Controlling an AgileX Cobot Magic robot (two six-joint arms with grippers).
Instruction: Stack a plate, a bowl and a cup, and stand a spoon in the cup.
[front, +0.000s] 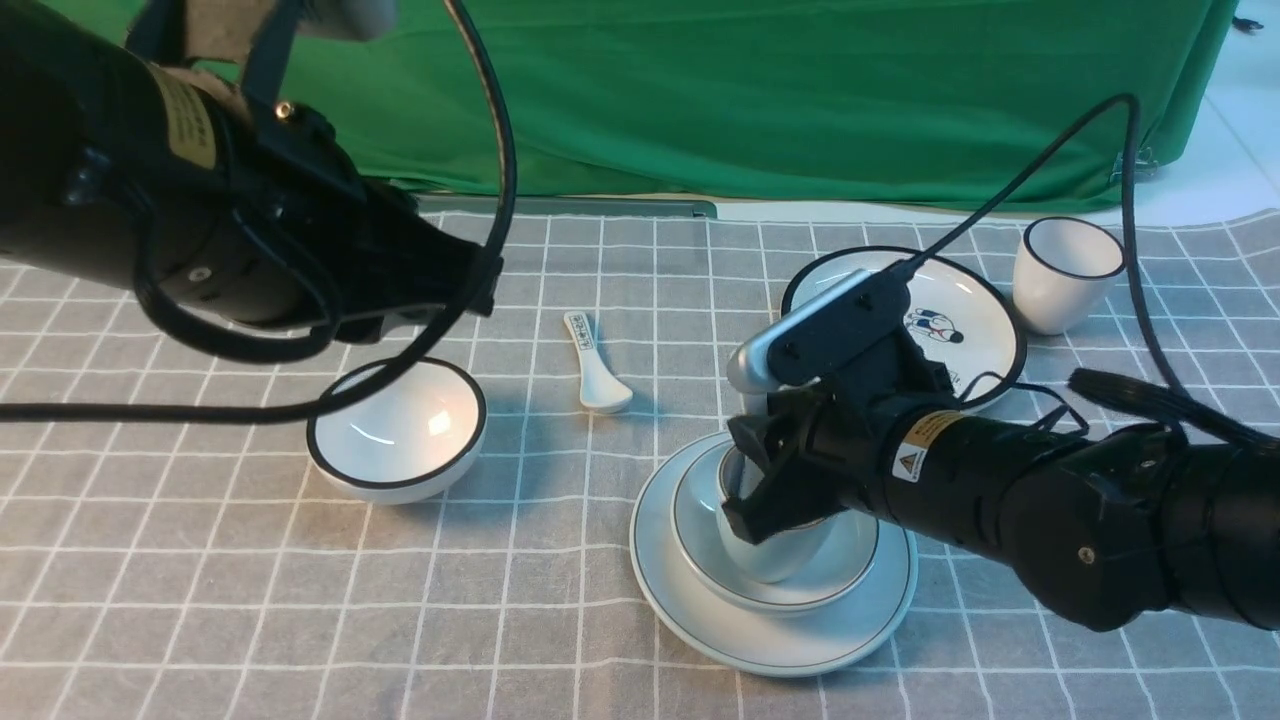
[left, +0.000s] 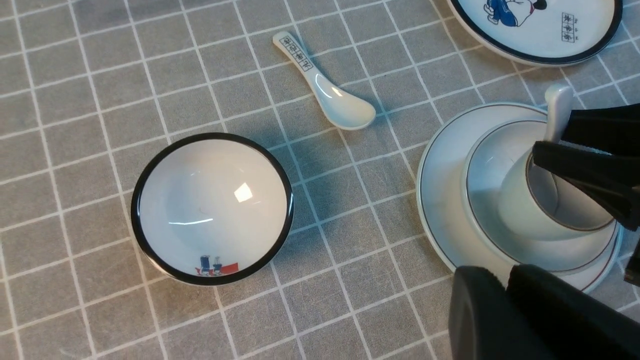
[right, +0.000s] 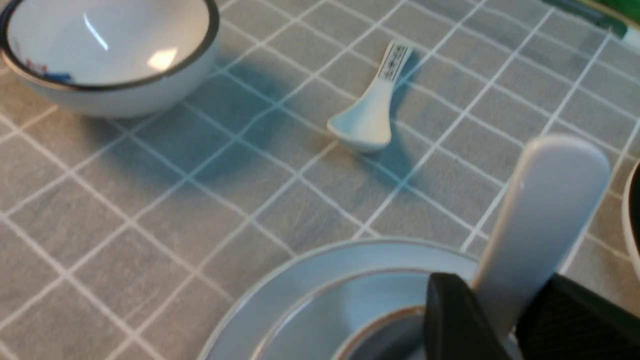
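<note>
- While the right hand (right: 495, 285) stands over the cup, its two fingers are apart, one on each side of the spoon's handle; if they touch it, I cannot tell.
- The spoon (left: 558, 112) is all white, smooth and shiny, with a rounded handle end and no mark on the visible part. It stands in the cup, a little tilted, with the handle rising above the rim; its bowl end is not clear to see.
- The cup (left: 520, 210) is pale grey-white, without handle, with a thin dark rim line. It stands upright inside the bowl.
- The bowl (front: 700, 520) is wide and pale, with a thin grey line at the edge, and sits on the plate.
- The plate (front: 780, 650) is round, plain and pale, with the same kind of thin line. It lies flat on the worktop (front: 500, 620).
- The left hand (left: 506, 286) has its fingertips together, with nothing between them; in the front view, this arm is above the black-rimmed bowl (front: 395, 430).
</note>
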